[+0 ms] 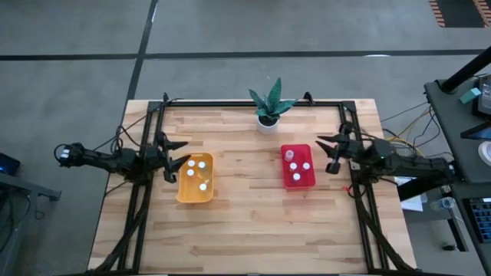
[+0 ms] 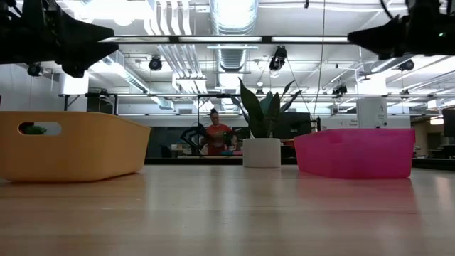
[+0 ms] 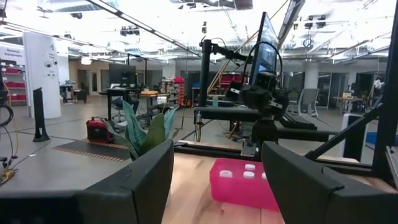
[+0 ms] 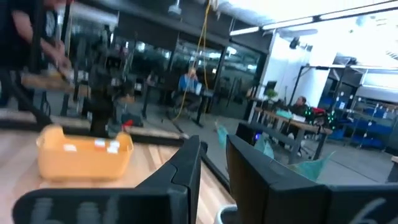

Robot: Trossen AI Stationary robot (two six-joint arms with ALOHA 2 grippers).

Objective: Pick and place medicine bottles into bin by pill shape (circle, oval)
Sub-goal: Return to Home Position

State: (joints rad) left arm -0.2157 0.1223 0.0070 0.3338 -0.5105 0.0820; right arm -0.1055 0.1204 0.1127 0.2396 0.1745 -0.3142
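The medicine bottles are small with white caps. Four of them [image 1: 201,163] stand in the yellow bin [image 1: 184,192]. Several more [image 1: 304,165], one of them pink-tinted [image 1: 289,156], stand in the red bin [image 1: 308,149]. My left gripper [image 1: 181,155] hovers open and empty just left of the yellow bin; its wrist view [image 3: 217,174] looks across at the red bin [image 3: 236,190]. My right gripper [image 1: 324,153] hovers open and empty just right of the red bin; its wrist view [image 4: 214,162] looks at the yellow bin [image 4: 84,158].
A white pot with a green plant [image 1: 268,115] stands at the middle of the table's far edge. Dark frame rails [image 1: 253,102] run along the table's far, left and right sides. Bare wood lies between the bins and along the near half. A person [image 2: 215,131] is in the room beyond.
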